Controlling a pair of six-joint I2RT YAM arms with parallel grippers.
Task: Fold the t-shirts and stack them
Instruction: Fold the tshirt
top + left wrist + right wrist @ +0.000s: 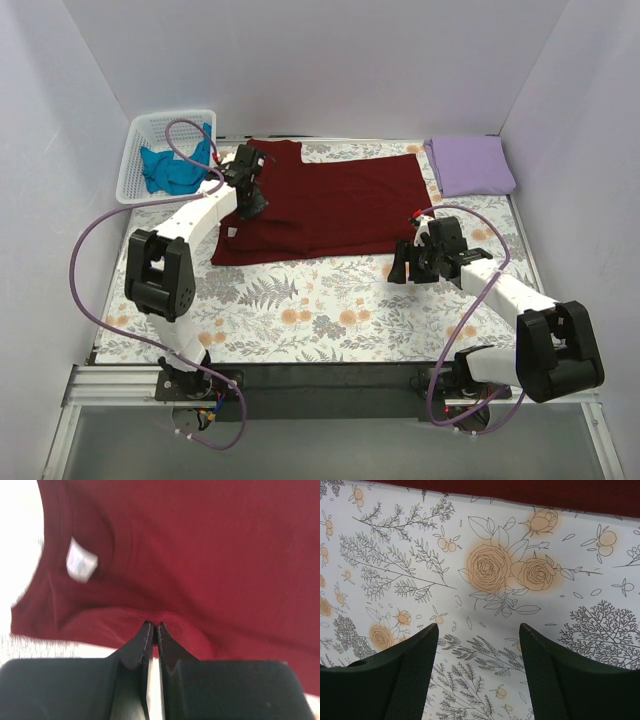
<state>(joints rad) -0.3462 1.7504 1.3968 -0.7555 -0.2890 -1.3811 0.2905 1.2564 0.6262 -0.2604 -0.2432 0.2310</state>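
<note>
A dark maroon t-shirt [330, 205] lies spread across the middle of the floral cloth. My left gripper [248, 195] is raised over its left part, near the collar. In the left wrist view the gripper [154, 627] is shut on a fold of the maroon fabric [210, 555], with the white neck label [80, 562] just beyond. A lavender t-shirt [470, 165] lies folded at the back right. A teal t-shirt [175, 168] is bunched in the basket. My right gripper [405, 268] hovers open over bare cloth just off the maroon shirt's near right corner. Nothing is between its fingers [405, 665], and the shirt's hem [545, 492] lies ahead of them.
The white lattice basket [130, 165] stands at the back left corner. The floral-print cloth [320, 310] covers the table. Pale walls close in the left, back and right sides. Purple cables loop from both arms.
</note>
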